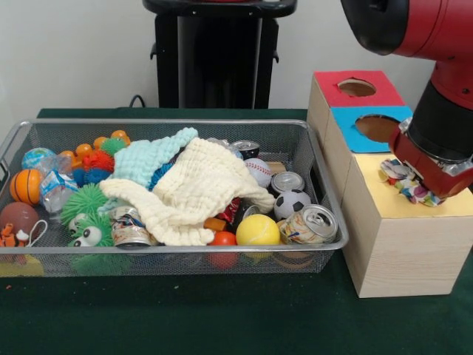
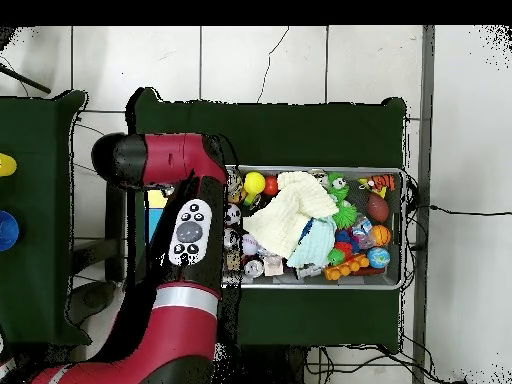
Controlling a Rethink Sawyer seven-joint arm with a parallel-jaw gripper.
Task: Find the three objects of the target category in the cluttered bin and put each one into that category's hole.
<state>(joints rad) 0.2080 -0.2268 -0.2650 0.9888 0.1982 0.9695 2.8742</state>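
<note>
My gripper [image 1: 414,181] hangs over the yellow section [image 1: 414,203] of the wooden box at the right of the front view. It looks shut on a small crumpled multicoloured cloth [image 1: 399,176], held just above the yellow top. Behind it are the blue section's hole [image 1: 377,127] and the red section's hole [image 1: 356,87]; the arm hides any hole in the yellow section. The wire bin [image 1: 325,185] holds a cream cloth [image 1: 196,188] and a teal cloth [image 1: 151,159] draped over the clutter. In the overhead view the arm [image 2: 190,235] covers the box and the gripper.
In the bin lie several cans [image 1: 314,222], a yellow ball [image 1: 257,231], a soccer ball [image 1: 292,203], a baseball [image 1: 259,171], a basketball [image 1: 26,185] and green spiky toys [image 1: 87,200]. The bin [image 2: 405,225] sits on green felt beside the box.
</note>
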